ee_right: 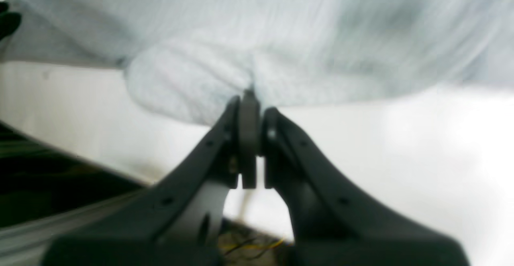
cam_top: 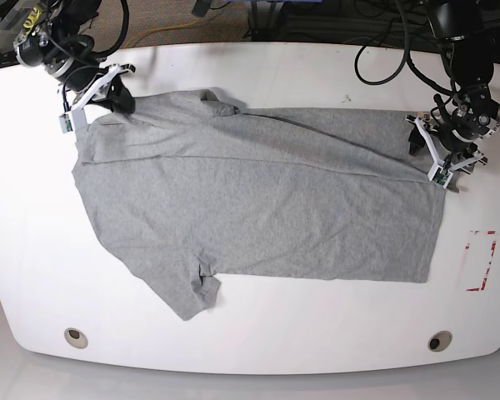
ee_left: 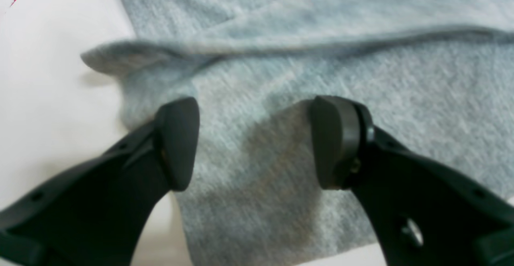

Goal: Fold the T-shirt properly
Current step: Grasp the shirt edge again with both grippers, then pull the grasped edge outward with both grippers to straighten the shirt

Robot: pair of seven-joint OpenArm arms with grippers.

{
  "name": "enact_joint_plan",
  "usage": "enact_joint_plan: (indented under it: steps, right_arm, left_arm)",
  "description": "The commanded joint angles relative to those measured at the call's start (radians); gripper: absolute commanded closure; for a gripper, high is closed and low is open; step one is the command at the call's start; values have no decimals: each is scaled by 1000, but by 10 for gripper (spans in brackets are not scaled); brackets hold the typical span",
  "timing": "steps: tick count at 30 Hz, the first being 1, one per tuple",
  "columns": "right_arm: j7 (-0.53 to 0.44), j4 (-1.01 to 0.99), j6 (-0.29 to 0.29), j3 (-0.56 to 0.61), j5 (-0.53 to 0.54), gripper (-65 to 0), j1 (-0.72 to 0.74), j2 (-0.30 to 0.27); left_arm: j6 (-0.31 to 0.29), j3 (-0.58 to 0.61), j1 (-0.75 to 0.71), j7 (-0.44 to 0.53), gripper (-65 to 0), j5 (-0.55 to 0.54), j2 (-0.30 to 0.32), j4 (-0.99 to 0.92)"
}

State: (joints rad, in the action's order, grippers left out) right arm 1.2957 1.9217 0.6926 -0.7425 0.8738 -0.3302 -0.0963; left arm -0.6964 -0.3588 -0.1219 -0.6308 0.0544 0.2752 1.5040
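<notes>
Pinching the T-shirt at its far-left corner, the right gripper is pressed together on cloth. The left gripper stands spread over the far-right hem; it should clamp fully before both lift evenly.

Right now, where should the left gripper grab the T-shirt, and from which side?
The hem corner of the T-shirt under the left gripper. Come from the table's outer edge, straddling it: that edge lies flat, and the right gripper pinches the opposite end.

I see open table all along the near edge below the shirt; only two round grommets and a red-marked sticker at right interrupt it.
</notes>
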Motion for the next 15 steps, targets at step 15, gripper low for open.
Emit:
enact_joint_plan:
  steps: [15]
  right_arm:
    - [-14,-298,6,22,18,0,351,-127]
  left_arm:
    - [-2,-3,-40,-47,-404,43,25,2]
